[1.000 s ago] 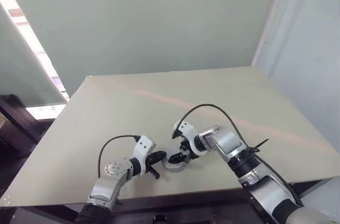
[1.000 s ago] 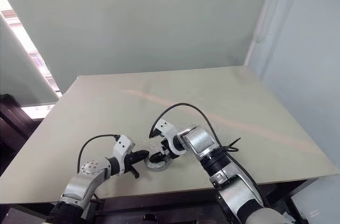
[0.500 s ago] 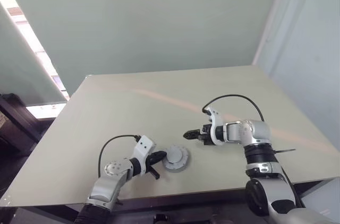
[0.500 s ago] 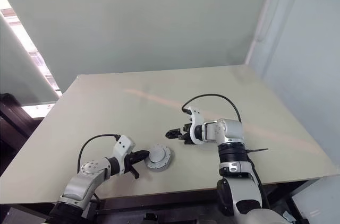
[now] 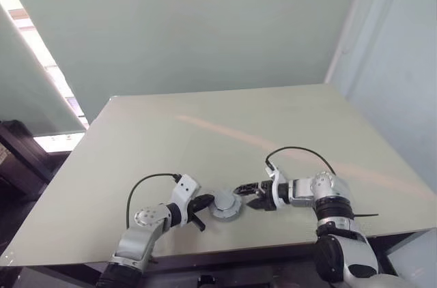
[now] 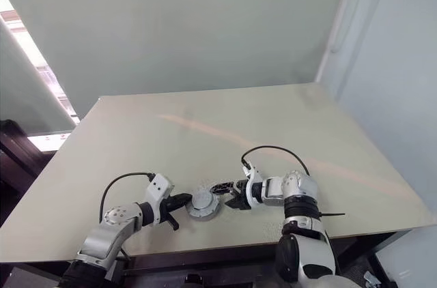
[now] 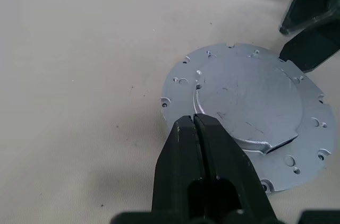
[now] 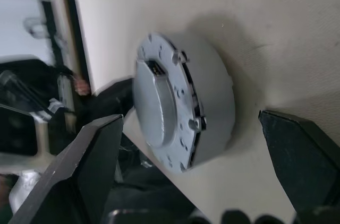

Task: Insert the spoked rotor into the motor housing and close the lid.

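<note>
Lid [image 7: 249,107], a flat grey disc with small rim holes, sits closed on the motor housing [image 8: 210,112] near your table's [image 5: 205,131] front edge. Your left gripper [image 7: 199,128] is shut against it; the right gripper [image 5: 247,196], fingers spread, has swung back beside it.

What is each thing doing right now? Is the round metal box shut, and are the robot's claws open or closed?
Flat round grey metal lid: closed down on top of the housing.
Round grey metal motor housing: sitting on the table, covered by the lid, inside hidden.
Left gripper: shut, holding nothing, at the lid's edge.
Right gripper: open, holding nothing, beside the housing.
Beige table: bare around the housing.
</note>
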Tool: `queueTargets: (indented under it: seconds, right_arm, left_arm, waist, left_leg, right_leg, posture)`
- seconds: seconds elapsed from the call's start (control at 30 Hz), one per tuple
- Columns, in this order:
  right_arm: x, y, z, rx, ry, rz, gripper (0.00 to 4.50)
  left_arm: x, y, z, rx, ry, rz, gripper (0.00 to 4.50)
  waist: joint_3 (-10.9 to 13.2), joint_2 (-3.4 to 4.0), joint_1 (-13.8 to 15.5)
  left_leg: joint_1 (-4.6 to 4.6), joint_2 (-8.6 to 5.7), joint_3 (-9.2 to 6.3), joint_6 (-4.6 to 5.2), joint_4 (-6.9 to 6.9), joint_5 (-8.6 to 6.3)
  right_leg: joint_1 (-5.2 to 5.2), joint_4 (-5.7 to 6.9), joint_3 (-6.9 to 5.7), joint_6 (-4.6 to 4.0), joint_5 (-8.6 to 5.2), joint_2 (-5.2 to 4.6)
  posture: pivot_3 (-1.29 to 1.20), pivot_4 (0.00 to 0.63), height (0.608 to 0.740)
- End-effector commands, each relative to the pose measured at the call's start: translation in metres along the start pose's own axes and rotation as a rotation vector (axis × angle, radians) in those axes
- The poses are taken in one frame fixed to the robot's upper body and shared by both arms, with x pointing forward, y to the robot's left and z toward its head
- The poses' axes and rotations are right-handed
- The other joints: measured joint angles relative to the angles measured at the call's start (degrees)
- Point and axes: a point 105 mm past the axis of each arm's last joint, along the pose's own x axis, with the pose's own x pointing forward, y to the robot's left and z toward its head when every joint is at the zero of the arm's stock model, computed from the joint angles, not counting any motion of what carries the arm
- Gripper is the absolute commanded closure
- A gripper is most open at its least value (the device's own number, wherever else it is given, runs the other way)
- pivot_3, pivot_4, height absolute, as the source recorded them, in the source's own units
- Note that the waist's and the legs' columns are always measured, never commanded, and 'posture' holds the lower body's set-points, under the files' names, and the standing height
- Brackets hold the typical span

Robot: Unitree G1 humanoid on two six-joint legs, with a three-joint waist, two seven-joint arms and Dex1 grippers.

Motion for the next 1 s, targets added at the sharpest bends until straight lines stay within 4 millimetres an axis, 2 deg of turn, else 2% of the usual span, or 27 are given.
queueTargets:
  seconds: [0.03,0.33,0.53,0.63,0.9,0.93,1.0]
  right_arm:
    - [0.005,0.011,-0.004,0.025,0.008,0.083,0.03]
    - [0.016,0.021,-0.01,0.054,0.01,0.156,0.03]
    - [0.016,0.02,-0.006,0.108,-0.024,0.192,0.03]
    - [0.016,0.018,-0.006,0.116,-0.028,0.189,0.56]
    - [0.02,0.015,-0.013,0.101,-0.007,0.165,3.15]
    - [0.02,0.015,-0.013,0.1,-0.006,0.165,3.31]
    - [0.021,0.015,-0.014,0.098,-0.001,0.165,3.31]
  left_arm:
    - [0.004,-0.021,-0.025,-0.032,0.1,-0.08,4.5]
    - [0.003,-0.021,-0.024,-0.03,0.103,-0.075,4.5]
    - [0.003,-0.018,-0.022,-0.027,0.105,-0.069,4.5]
    - [0.003,-0.018,-0.022,-0.027,0.105,-0.066,4.5]
    - [0.004,-0.018,-0.02,-0.022,0.103,-0.066,4.5]
    - [0.004,-0.018,-0.02,-0.022,0.103,-0.066,4.5]
    - [0.004,-0.018,-0.019,-0.021,0.102,-0.066,4.5]
  waist:
    - [0.0,0.0,0.0]
    - [0.0,0.02,0.0]
    - [0.0,0.03,0.0]
    - [0.0,0.03,0.0]
    - [-0.1,0.08,0.0]
    - [-0.1,0.1,0.0]
    - [-0.1,0.13,0.0]
  left_leg:
    - [0.0,0.01,0.0,0.03,-0.01,-0.02]
    - [-0.15,0.01,-0.02,0.16,-0.07,-0.09]
    - [-0.12,0.06,-0.01,0.16,-0.06,-0.09]
    - [-0.12,0.06,0.0,0.16,-0.06,-0.09]
    - [-0.09,0.06,0.02,0.17,-0.05,-0.09]
    - [-0.05,0.06,0.02,0.17,-0.05,-0.09]
    - [0.02,0.06,0.04,0.17,-0.05,-0.09]
  right_leg:
    - [0.01,-0.05,0.0,0.0,0.0,0.01]
    - [-0.03,-0.31,0.0,0.01,0.01,0.01]
    - [-0.01,-0.28,-0.01,0.01,0.01,0.06]
    - [-0.01,-0.27,0.0,0.01,0.02,0.08]
    - [0.01,-0.27,0.03,0.0,0.02,0.08]
    - [0.04,-0.26,0.03,0.0,0.02,0.08]
    - [0.11,-0.26,0.04,0.0,0.02,0.08]
  posture:
    - [0.0,0.0,0.74]
    - [0.0,0.0,0.74]
    - [0.0,0.0,0.74]
    - [0.0,0.0,0.74]
    - [0.0,0.0,0.74]
    - [0.0,0.0,0.74]
    - [0.0,0.0,0.74]
